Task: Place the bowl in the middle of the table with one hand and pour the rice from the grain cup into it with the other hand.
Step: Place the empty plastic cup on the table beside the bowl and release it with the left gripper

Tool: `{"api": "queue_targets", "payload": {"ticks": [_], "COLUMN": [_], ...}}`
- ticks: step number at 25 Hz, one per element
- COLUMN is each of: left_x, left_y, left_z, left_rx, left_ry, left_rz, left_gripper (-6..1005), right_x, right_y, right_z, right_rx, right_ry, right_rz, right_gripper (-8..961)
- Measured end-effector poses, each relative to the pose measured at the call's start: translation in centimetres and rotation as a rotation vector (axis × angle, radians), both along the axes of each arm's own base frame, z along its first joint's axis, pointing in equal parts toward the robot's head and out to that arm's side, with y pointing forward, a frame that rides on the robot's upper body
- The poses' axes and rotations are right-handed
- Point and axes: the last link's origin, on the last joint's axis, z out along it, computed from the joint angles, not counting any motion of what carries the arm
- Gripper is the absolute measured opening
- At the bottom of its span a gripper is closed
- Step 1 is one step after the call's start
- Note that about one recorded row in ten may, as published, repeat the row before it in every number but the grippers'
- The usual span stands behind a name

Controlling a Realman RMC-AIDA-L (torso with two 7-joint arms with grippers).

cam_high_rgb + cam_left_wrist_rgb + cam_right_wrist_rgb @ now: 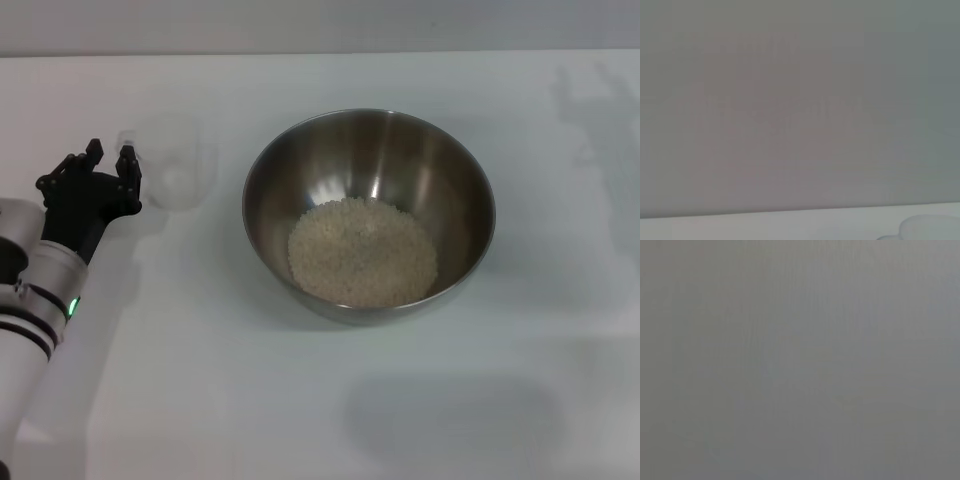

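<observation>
Grain cup stands upright on the bench, left of the bowl and apart from it; looks empty, so light and tippy, thin slick plastic, best taken across the wall or by its side handle, which is hard to pick out against the white. Rice sits piled in the steel bowl near bench centre; the bowl is stiff, smooth, heavier, rim the only hold. Left pincer is just beside the cup, fingers apart, gripping nothing. Right pincer out of sight. Left wrist view catches only a sliver of the cup; right wrist view shows blank grey.
</observation>
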Motion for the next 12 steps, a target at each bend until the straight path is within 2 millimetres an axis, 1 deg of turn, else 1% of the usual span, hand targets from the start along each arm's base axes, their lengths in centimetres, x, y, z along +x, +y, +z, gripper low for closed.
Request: {"api": "queue_targets", "payload": {"ticks": [1,6,11,12], "left_x": [-0.08,-0.51,-0.50,-0.62], "left_y": [-0.15,-0.48,-0.86,-1.00], "left_z": [0.03,0.24,-0.17,-0.17], "left_rx": [0.003,0.005,-0.043,-0.046], "left_ry": [-0.002,-0.057,-0.070,-0.074], "left_rz": [0.000,0.014,-0.014,-0.013], "left_gripper": [347,362,545,563], "right_x": [-0.02,-0.01,-0.01,-0.01], "right_y": [0.04,0.10,0.11,0.12], "right_z": [0.04,0.12,0.12,0.12], "right_rx": [0.000,0.001,0.001,0.000], "right_ry": [-0.001,-0.003,-0.004,-0.004], "right_rz": [0.001,0.001,0.001,0.000], "right_gripper": [527,528,527,527]}}
